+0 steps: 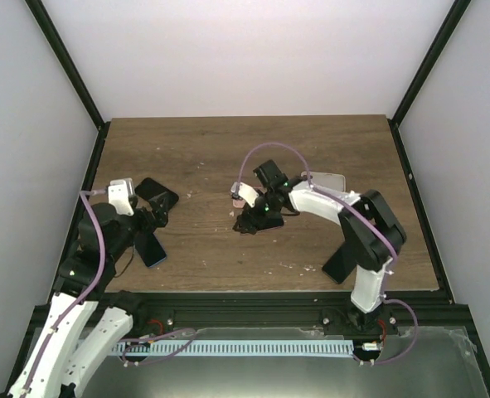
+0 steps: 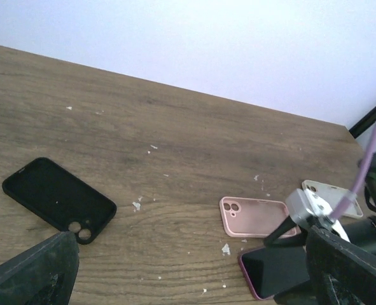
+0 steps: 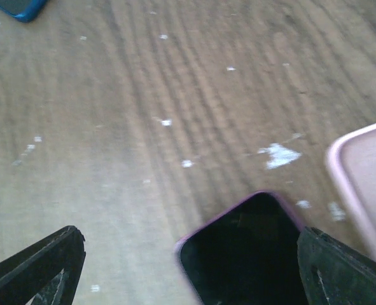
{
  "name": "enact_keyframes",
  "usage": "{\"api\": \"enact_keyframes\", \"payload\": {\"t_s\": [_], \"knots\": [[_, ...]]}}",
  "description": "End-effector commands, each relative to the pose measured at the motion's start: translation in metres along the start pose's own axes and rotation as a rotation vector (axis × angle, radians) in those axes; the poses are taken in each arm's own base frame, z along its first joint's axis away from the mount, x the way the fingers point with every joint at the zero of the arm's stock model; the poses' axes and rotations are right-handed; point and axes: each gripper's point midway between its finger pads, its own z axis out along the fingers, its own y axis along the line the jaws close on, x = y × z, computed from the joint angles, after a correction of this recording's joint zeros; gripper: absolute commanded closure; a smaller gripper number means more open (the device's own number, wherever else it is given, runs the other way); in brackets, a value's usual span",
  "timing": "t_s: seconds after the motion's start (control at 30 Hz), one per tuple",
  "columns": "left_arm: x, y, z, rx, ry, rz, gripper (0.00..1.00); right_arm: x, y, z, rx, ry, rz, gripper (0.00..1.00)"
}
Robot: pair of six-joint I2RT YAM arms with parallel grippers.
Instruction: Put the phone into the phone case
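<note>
Phone (image 3: pixel 245 251), dark screen up with a purple rim, lies flat on the wooden worktop (image 1: pixel 228 149) near the middle, under the right arm. Right pincer (image 3: pixel 188 241) is spread wide with the phone between its fingers (image 3: pixel 340 267), closer to one finger than the other. The far corner of the phone is in view, and the rest runs under the wrist camera. No squeeze on the phone is visible; whether that finger touches the phone's edge cannot be told. Pink case (image 3: pixel 366 184) lies hollow side up just beside the phone on its far side, a strip of bare wood between them, so the phone is not yet in it. In the left wrist view the same pair shows: pink case (image 2: pixel 254 216) farther off, phone (image 2: pixel 273 270) nearer and partly covered by the right arm. Pale case (image 2: pixel 331 197) lies beyond them, toward the right of the worktop, apart from the pink one. Left pincer (image 2: pixel 191 254) is also spread wide and holds nothing. It sits over the left part of the worktop between a black case (image 1: pixel 157 196), hollow side up on its far side, and a blue phone (image 1: pixel 151 249) on its near side. White flecks are scattered over the wood.
</note>
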Motion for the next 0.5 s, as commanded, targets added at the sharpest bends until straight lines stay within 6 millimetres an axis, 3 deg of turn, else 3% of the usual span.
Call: {"api": "enact_keyframes", "payload": {"t_s": [0.0,0.1,0.23,0.33,0.47], "knots": [[0.001,0.008,-0.001,-0.031,-0.018,0.012,0.02,-0.007,-0.021,-0.007,-0.080,0.030,-0.112,0.07],[0.001,0.008,-0.001,-0.033,-0.017,0.014,0.02,-0.015,-0.033,-0.009,-0.088,0.014,-0.114,0.05],[0.001,0.009,0.000,-0.039,-0.017,0.017,0.02,-0.009,-0.045,-0.006,-0.077,0.029,-0.103,0.05],[0.001,0.009,0.000,-0.042,-0.017,0.019,0.02,-0.019,-0.073,-0.010,0.043,-0.010,-0.080,0.08],[0.002,0.010,0.001,-0.046,-0.015,0.022,0.02,-0.034,-0.091,-0.014,0.122,-0.044,-0.049,0.24]]}}
